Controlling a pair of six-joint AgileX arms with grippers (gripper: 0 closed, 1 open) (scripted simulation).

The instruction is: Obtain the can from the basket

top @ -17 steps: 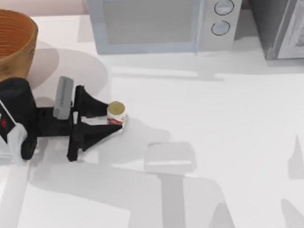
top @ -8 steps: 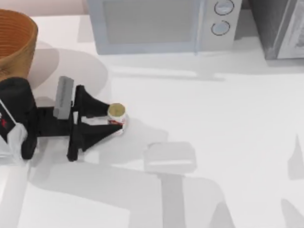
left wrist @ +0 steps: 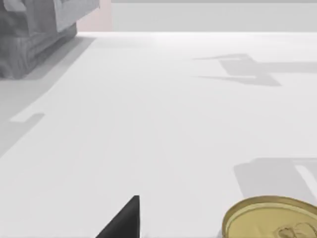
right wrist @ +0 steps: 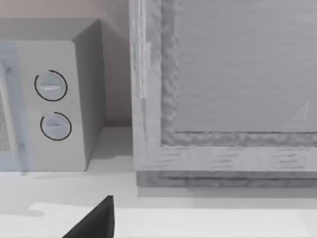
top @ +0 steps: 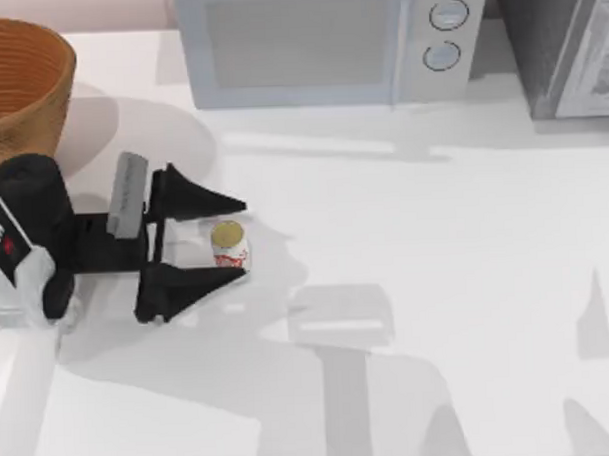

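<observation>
White desk [top: 455,243] runs out bare from the near edge, and on its left side the small gold-topped, white-and-red can [top: 229,244] stands upright between the spread-open fingers of the left gripper [top: 230,241], touching neither. Pulling that arm straight back and level should spare the can a knock. Farther off sit the round orange-brown woven basket [top: 24,78] and a pale microwave [top: 318,42]; the right arm is parked, and I cannot tell how its fingers stand.

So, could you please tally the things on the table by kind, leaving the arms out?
Can: 1, upright on the table between the open fingers of the left claw
Basket: 1, at the far left corner
Microwave: 1, at the back
Grey cabinet: 1, at the back right
Total: 4
</observation>
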